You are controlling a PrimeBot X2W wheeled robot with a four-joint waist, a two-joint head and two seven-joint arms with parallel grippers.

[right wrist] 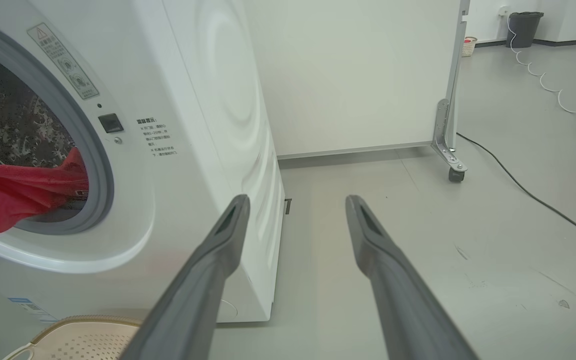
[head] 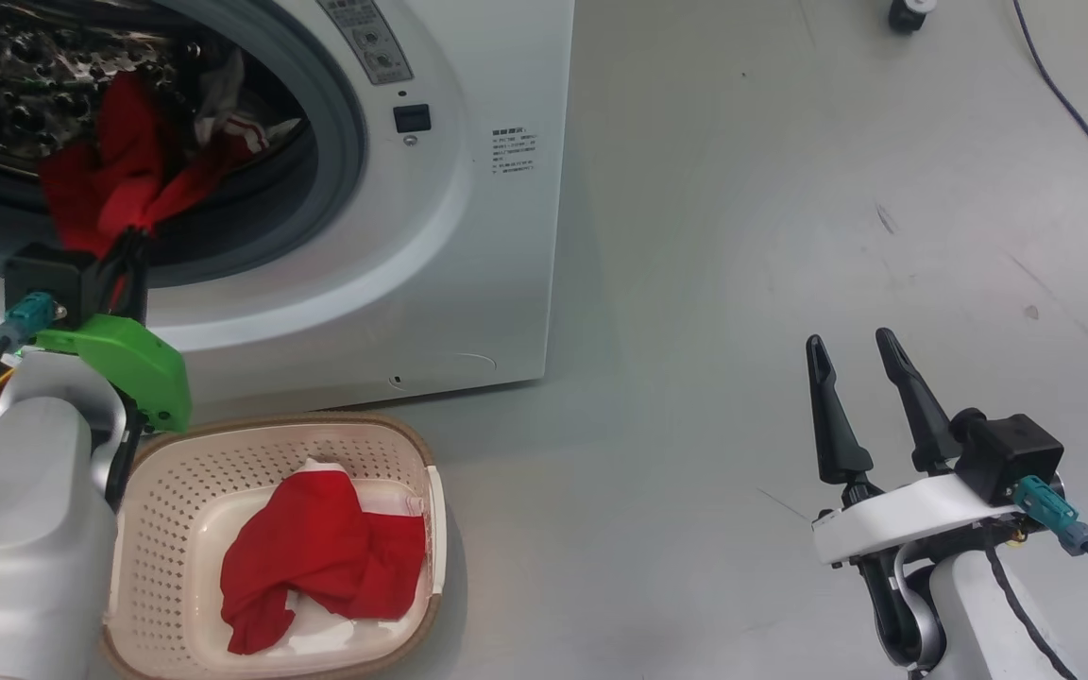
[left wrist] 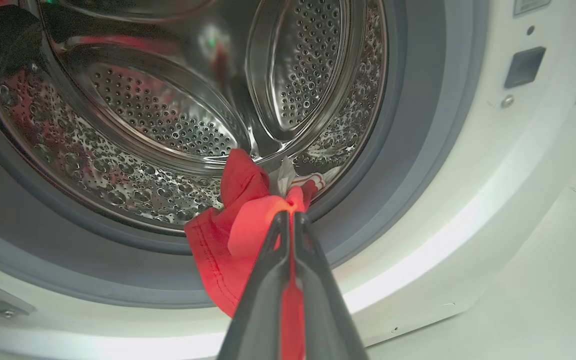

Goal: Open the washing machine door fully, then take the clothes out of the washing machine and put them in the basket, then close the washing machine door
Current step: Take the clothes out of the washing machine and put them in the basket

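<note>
At ten o'clock, left claw [head: 132,238] is gripping clothes [head: 119,179] at the washing machine [head: 468,236] mouth; basket [head: 270,421] is holding one garment [head: 317,557]. Right claw [head: 851,342] is standing open.

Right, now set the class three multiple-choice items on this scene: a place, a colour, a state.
1. The basket stands: A. on the floor before the washing machine; B. on top of it; C. on a table.
2. The garment in the left end effector is: A. blue; B. red; C. green.
3. The right end effector is: A. open, empty; B. shut on cloth; C. shut on a handle.
Key: A, it sits on the floor below the machine's mouth; B, red cloth is pinched in it; A, its jaws stand apart, nothing between.
</note>
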